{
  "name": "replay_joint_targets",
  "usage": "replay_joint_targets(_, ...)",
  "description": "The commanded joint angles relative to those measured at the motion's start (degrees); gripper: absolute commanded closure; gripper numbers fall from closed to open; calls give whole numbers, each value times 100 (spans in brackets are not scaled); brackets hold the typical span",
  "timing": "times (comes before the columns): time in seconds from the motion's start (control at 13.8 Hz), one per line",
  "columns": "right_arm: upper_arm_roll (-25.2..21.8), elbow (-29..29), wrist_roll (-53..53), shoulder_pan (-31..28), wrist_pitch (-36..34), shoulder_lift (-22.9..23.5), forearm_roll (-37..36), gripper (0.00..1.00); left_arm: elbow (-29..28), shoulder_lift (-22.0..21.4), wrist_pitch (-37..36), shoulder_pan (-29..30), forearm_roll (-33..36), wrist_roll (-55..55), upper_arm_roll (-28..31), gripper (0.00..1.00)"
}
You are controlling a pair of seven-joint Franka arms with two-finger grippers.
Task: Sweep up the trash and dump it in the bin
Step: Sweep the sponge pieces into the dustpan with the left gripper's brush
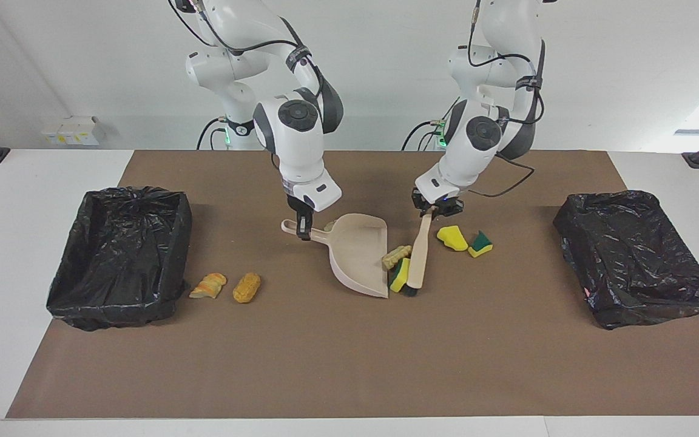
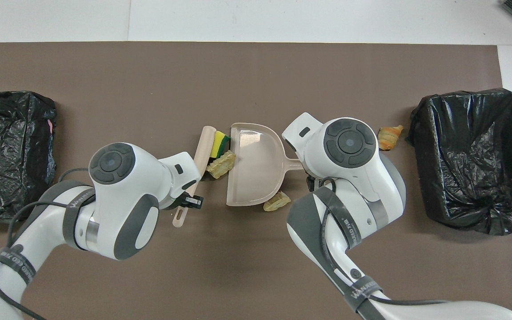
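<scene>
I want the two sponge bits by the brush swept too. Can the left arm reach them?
Probably yes. The two sponge bits lie in the open beside the brush that the left gripper holds; nothing blocks them.

Bright, even, diffuse light, both views. Soft short shadows under white robot arms on matte brown table mat. Small specular glints on crinkled black plastic bin liner. Daylight patch at 3 o'clock, facing view. Focus sharp throughout.
</scene>
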Motion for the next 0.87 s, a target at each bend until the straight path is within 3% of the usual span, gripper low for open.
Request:
replay_joint_targets(0.0,28,-91,-223,-14,92,-22,123,100,89,-174,-173,-571,-169,-750,100,100)
replay_joint_targets(0.29,28,-91,-223,-14,83,-22,123,100,300,-658,-532,-495,-187,-1858,187,100)
replay_joint_targets(0.43,28,-91,-215,-14,92,-22,123,100,424,-693,-883,-83,-170,-2431,205,100)
replay_joint_targets(0.8,28,-91,-223,-5,83,-22,123,100,205,-825,-1693,1507,-90,-1952,214,100)
